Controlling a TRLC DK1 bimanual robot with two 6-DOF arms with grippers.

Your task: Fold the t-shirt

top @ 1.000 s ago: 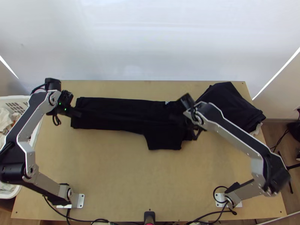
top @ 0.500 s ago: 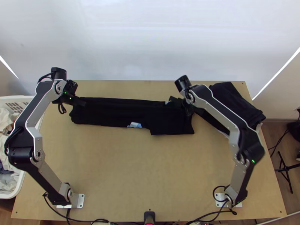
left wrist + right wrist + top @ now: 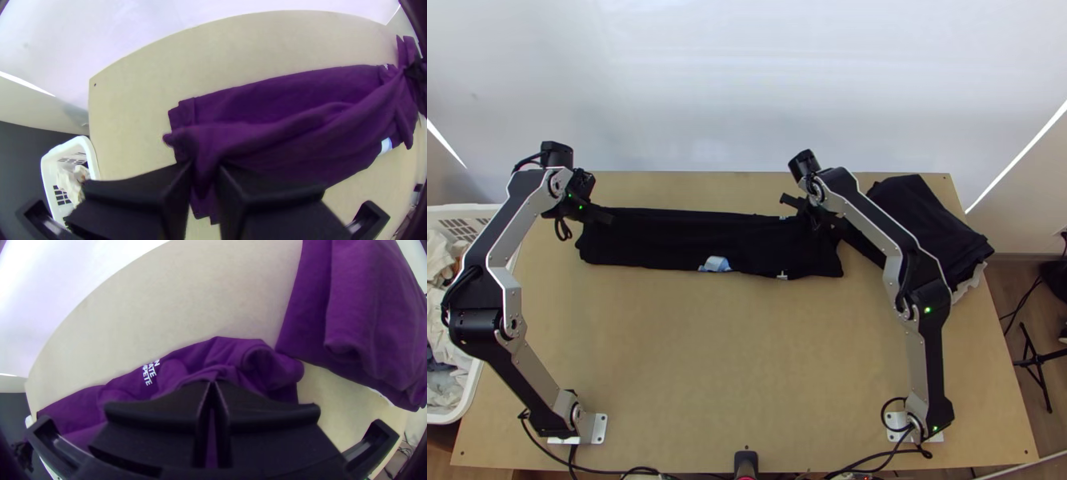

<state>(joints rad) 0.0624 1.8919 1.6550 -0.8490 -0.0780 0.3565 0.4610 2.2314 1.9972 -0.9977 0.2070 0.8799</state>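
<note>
You had a pale wall (image 3: 787, 96) behind the light wooden table (image 3: 731, 360), bright slanting strips (image 3: 1017, 157) at both sides, and a black stand (image 3: 1038, 362) on brown flooring (image 3: 1009, 282).

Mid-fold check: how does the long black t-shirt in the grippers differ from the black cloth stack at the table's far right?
The t-shirt lies as a long, narrow strip; the cloth stack is shorter and broader.
The left gripper and right gripper pinch the t-shirt; neither holds the cloth stack.
The t-shirt shows white lettering; the cloth stack has a pale edge peeking out.
Both are dark cloth.
</note>
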